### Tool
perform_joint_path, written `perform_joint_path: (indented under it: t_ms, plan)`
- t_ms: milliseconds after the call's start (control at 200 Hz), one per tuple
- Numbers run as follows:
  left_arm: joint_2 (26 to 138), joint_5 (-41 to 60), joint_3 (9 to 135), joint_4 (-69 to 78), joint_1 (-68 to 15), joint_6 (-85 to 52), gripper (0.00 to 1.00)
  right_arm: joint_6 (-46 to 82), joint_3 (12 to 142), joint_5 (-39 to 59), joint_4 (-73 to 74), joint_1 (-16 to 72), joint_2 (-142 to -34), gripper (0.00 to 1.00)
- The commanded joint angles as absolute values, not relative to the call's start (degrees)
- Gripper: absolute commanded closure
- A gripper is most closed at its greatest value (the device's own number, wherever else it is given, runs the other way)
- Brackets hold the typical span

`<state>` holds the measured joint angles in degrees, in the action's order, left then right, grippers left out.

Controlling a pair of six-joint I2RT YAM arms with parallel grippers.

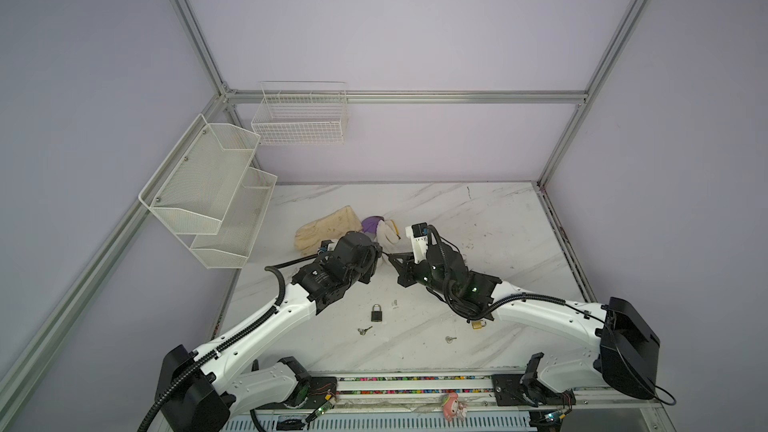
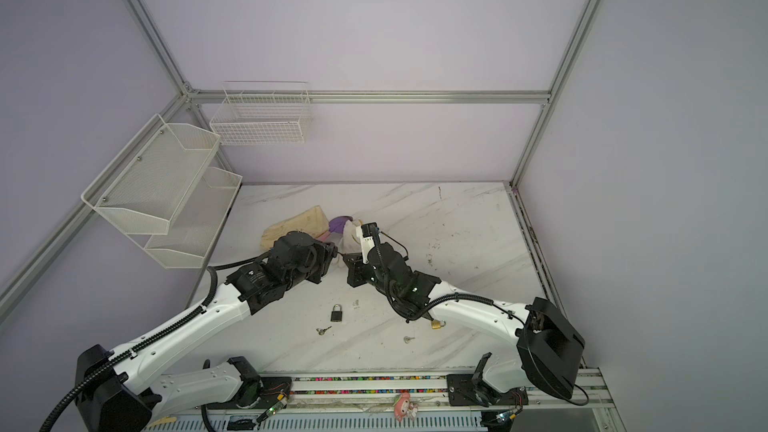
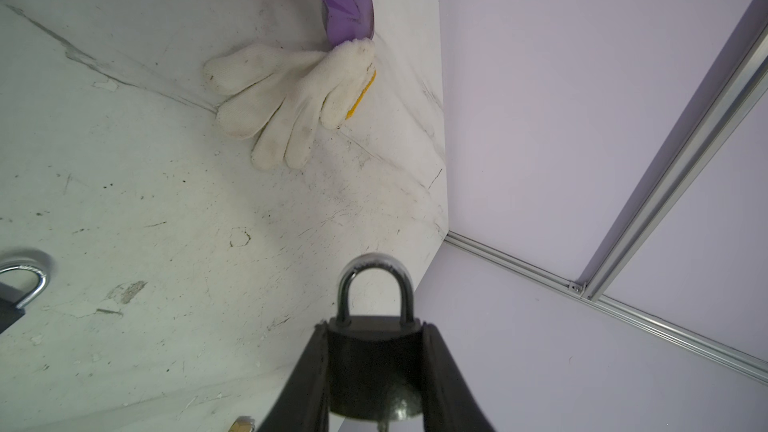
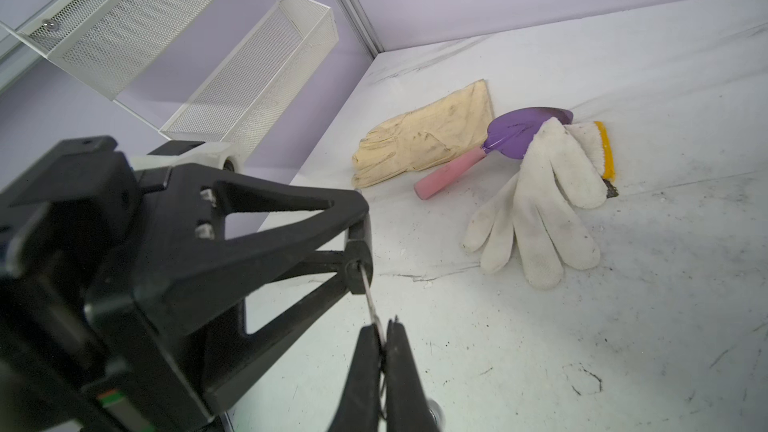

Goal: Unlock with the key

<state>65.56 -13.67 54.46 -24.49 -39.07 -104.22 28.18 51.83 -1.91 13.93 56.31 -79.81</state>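
A black padlock (image 3: 374,363) sits between the jaws of my left gripper (image 3: 375,328), which is shut on its body, with the silver shackle (image 3: 376,280) pointing away from the wrist. In the right wrist view my right gripper (image 4: 384,328) is shut on a thin silver key (image 4: 370,297). The key's blade reaches to the underside of the held padlock (image 4: 356,257). In both top views the two grippers meet tip to tip above the table's middle, left gripper (image 1: 379,253) facing right gripper (image 1: 392,258).
On the table (image 1: 498,243) near the front lie a second black padlock (image 1: 377,313), a loose key (image 1: 365,329), a brass padlock (image 1: 478,324) and another key (image 1: 450,339). Behind the grippers are a tan glove (image 1: 328,226), a purple trowel (image 1: 371,224) and a white glove (image 1: 388,232). White baskets (image 1: 216,197) hang on the left wall.
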Motion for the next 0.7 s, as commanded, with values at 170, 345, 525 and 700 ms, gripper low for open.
perform_joint_path:
  t_ms: [170,345,525,700]
  plan:
    - [64.01,-13.42,52.13,-21.55,-38.85,-104.85,1.0,28.04,51.71,-4.05,15.56,56.62,-79.73,1.0]
    - [64.26,-13.1,52.22,-21.2,-38.9,-104.85,1.0,27.82,52.39,-3.64,15.55,56.67,-80.44,1.0]
    - [64.64,-12.59,52.38,-20.66,-38.89,-104.77,1.0,27.56,52.25,-3.6,16.0,56.66,-80.65,1.0]
    - [65.04,-12.08,52.95,-20.47,-38.89,-104.3,1.0,26.51,52.12,-5.05,15.56,56.67,-81.12,1.0]
